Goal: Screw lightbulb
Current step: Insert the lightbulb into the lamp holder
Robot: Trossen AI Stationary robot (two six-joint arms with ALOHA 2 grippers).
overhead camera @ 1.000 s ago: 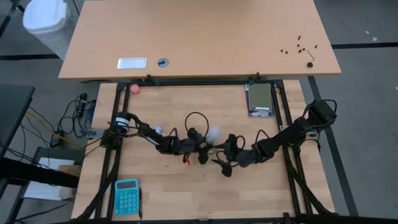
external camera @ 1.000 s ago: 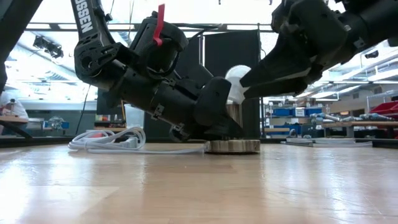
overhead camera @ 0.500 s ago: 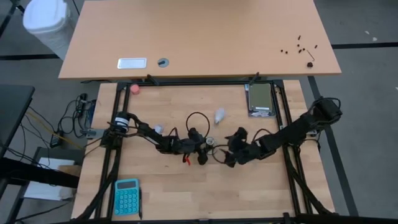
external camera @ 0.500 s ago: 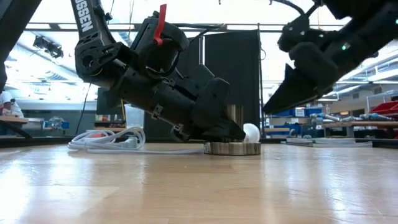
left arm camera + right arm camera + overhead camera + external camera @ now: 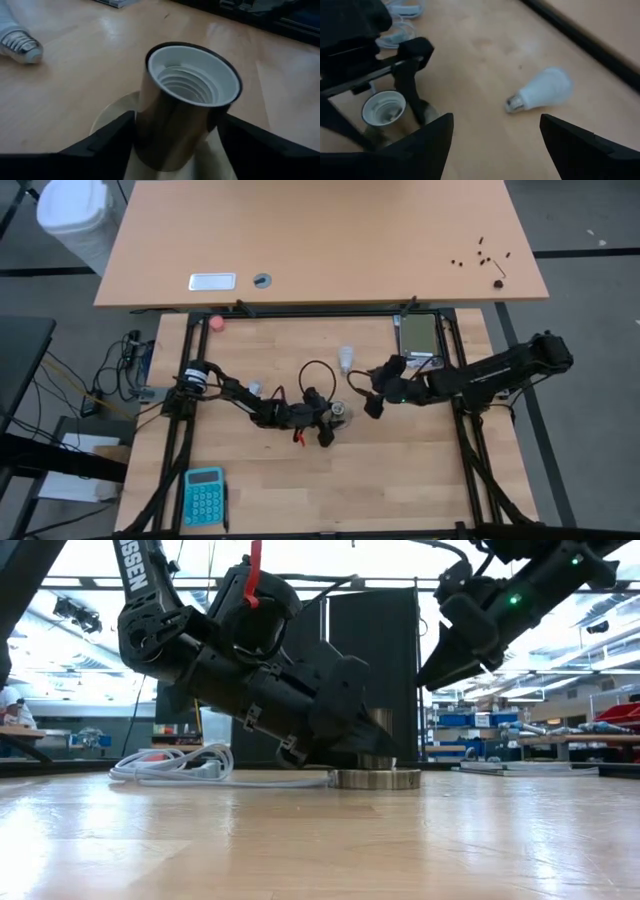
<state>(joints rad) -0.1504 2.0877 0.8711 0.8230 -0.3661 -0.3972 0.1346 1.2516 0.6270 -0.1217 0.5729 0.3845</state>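
Observation:
The white lightbulb lies on its side on the wooden table, behind the socket, with its silvery screw base pointing toward the socket. No gripper touches it. The socket stands upright on its round disc, its threaded mouth open and facing up. My left gripper reaches in low from the table's left, one finger on either side of the socket's metal barrel. My right gripper hangs open and holds nothing, above the table to the right of the socket. My left gripper's fingers stand close against the two sides of the socket's barrel. They come nearly level from the table's left. I cannot tell whether they touch the barrel. The socket stands upright on the table.
A coiled white cord lies left of the socket, and a black cable loop sticks up from my left gripper. A grey box sits at the far right. A pink ball is at the far left and a blue calculator at the near left.
The lightbulb stood over the socket at my right gripper a second ago. It has dropped to the table and rolled toward the far edge, and now lies on its side. My right gripper has risen and drawn back toward the table's right and far side.

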